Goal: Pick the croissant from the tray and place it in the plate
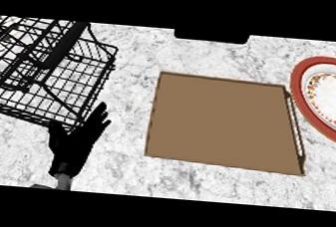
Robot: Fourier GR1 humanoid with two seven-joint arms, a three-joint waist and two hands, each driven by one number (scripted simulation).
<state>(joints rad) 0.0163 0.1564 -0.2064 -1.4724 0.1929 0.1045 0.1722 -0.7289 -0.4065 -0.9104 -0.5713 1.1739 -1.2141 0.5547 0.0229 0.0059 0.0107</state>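
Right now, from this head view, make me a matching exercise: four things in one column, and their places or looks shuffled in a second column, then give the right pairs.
Things
1. tray
2. plate
3. wire basket
4. left hand

Descriptions
A. black, open, resting at lower left
B. brown, flat, in the middle of the counter
C. red-rimmed, cut off by the right edge
D. black mesh, at upper left

Pairs: 1-B, 2-C, 3-D, 4-A

A tray (226,122) sits at the middle of the counter (195,180). A wire rack (41,70) stands to its left, a plate (331,98) just beside its right edge, running out of view. An open left hand (76,143) rests near the rack's front corner.
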